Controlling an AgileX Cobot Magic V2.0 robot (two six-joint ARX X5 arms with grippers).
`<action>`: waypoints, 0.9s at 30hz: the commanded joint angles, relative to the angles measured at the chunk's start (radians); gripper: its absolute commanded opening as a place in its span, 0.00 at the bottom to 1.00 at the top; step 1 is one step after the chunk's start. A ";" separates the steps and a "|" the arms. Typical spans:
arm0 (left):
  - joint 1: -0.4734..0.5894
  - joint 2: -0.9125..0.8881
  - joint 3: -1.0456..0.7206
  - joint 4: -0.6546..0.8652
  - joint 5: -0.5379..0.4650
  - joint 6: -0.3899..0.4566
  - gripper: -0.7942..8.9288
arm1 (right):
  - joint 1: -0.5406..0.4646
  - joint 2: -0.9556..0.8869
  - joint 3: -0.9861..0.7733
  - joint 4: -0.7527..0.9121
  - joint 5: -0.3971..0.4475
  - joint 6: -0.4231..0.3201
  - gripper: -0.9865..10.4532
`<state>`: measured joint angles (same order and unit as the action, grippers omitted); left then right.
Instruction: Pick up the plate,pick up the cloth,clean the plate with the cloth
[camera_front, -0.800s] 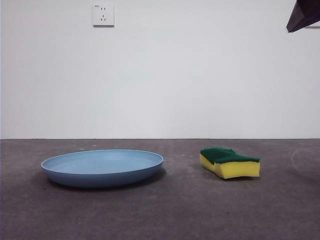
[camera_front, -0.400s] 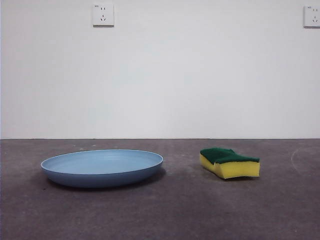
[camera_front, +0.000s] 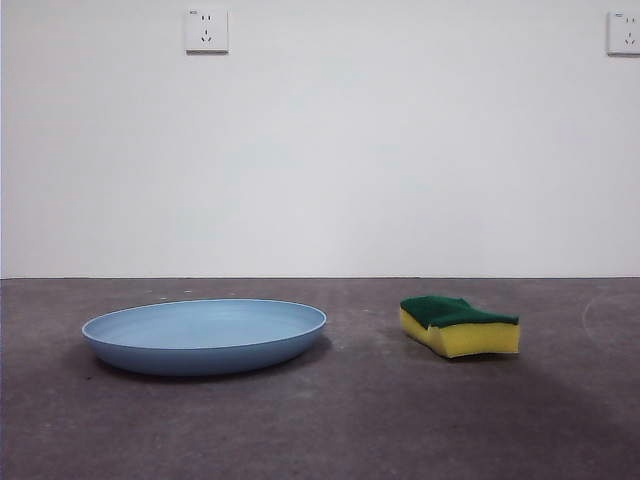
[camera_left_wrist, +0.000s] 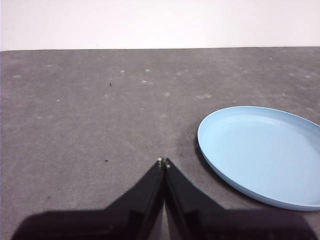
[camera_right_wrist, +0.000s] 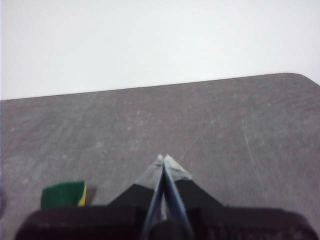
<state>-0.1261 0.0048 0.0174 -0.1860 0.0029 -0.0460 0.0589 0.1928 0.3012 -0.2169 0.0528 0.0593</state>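
Nothing grasped yet; left claw (camera_left_wrist: 163, 162) pressed together, must spread before taking plate (camera_left_wrist: 265, 152) rim at its 2 o'clock; right claw (camera_right_wrist: 163, 159) also together, cloth (camera_right_wrist: 63, 194) at its 8 o'clock.

left claw (camera_left_wrist: 163, 161): two matte black wedge jaws, tiny pale specks at tips. right claw (camera_right_wrist: 163, 158): black body, jaws with greyish translucent tape, bluish inner edges.

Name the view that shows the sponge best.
The front view: the whole sponge lies there, yellow foam under a green top. The right wrist view catches only one corner; the left wrist view shows none.
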 joint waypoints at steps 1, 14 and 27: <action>0.003 -0.002 -0.014 0.002 -0.001 -0.006 0.08 | -0.001 -0.064 -0.082 0.008 -0.002 -0.008 0.09; 0.003 -0.002 -0.014 0.002 -0.001 -0.006 0.08 | 0.000 -0.128 -0.250 0.008 -0.002 0.019 0.09; 0.003 -0.002 -0.014 0.002 -0.001 -0.006 0.08 | 0.001 -0.139 -0.286 0.019 -0.012 0.021 0.09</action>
<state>-0.1261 0.0048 0.0174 -0.1860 0.0029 -0.0460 0.0586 0.0608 0.0284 -0.2066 0.0444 0.0708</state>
